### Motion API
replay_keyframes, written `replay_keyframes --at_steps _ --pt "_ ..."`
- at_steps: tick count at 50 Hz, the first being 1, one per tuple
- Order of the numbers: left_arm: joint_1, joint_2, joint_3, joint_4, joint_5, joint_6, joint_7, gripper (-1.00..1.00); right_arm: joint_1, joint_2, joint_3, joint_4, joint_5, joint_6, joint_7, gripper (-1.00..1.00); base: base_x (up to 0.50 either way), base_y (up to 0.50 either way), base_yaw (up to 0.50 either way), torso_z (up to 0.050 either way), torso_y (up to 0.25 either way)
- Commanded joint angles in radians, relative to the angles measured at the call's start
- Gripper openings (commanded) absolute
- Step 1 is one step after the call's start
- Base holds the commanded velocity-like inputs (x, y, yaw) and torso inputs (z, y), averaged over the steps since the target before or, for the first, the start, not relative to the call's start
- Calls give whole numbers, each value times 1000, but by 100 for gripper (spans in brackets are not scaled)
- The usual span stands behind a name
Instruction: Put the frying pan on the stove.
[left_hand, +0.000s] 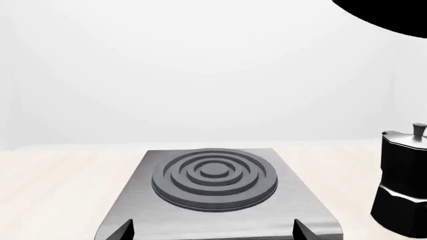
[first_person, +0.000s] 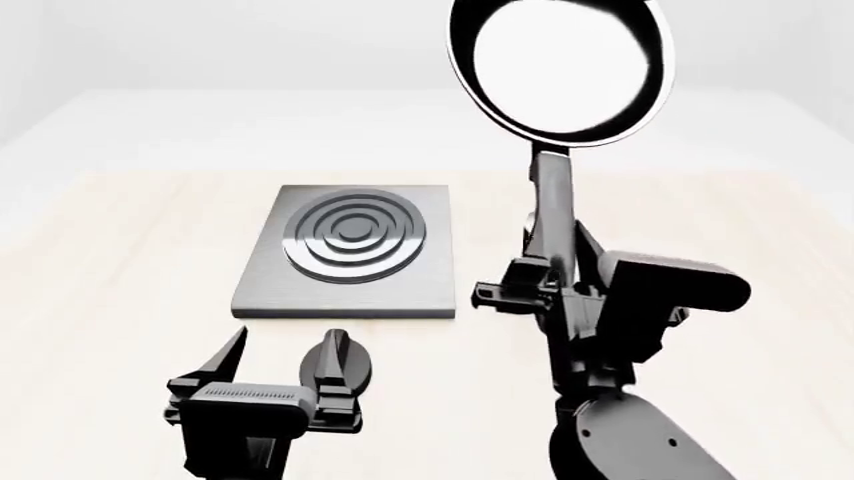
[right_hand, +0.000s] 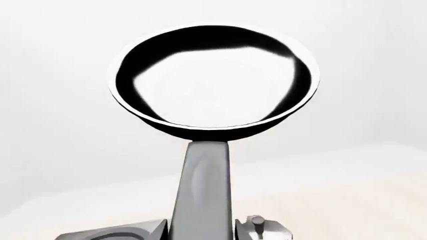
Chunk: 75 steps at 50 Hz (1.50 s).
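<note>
A: Left wrist view first. What's there?
B: The stove lies flat on the pale worktop, its dark rings facing up. A moka pot stands just to the stove's right. A black curve of the frying pan hangs high above, well apart from the stove. Two dark fingertips of the left gripper show, spread apart over the stove's near edge.

A: And the head view?
B: The left gripper sits near the stove's near edge, jaws wide, holding nothing. The right gripper is clamped on the pan's long handle. The frying pan is lifted clear of the worktop, right of the stove and farther back, its glossy bowl facing the camera.

A: Right wrist view?
B: The handle runs out from the camera to the raised pan. Below it, a corner of the stove and the moka pot's lid peek out either side of the handle.
</note>
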Motion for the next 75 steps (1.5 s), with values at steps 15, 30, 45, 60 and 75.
replay_keyframes --at_steps 15,30,45,60,75 --pt "-9 -8 3 4 -5 -6 -6 100 125 18 -143 -34 -40 101 -159 -100 0 0 0 0 2" --pt "-10 -7 10 -2 -5 -2 -9 100 172 49 -191 -33 2 167 -244 -100 0 0 0 1 1" --pt "-13 -8 16 0 -3 -5 -14 100 249 52 -207 39 75 237 -342 -100 0 0 0 1 2" --pt "-17 -15 18 16 -8 -14 -20 100 337 44 -201 125 126 304 -398 -100 0 0 0 0 2" --pt "-23 -15 23 10 -10 -10 -19 100 435 20 -206 223 191 405 -448 -100 0 0 0 1 2"
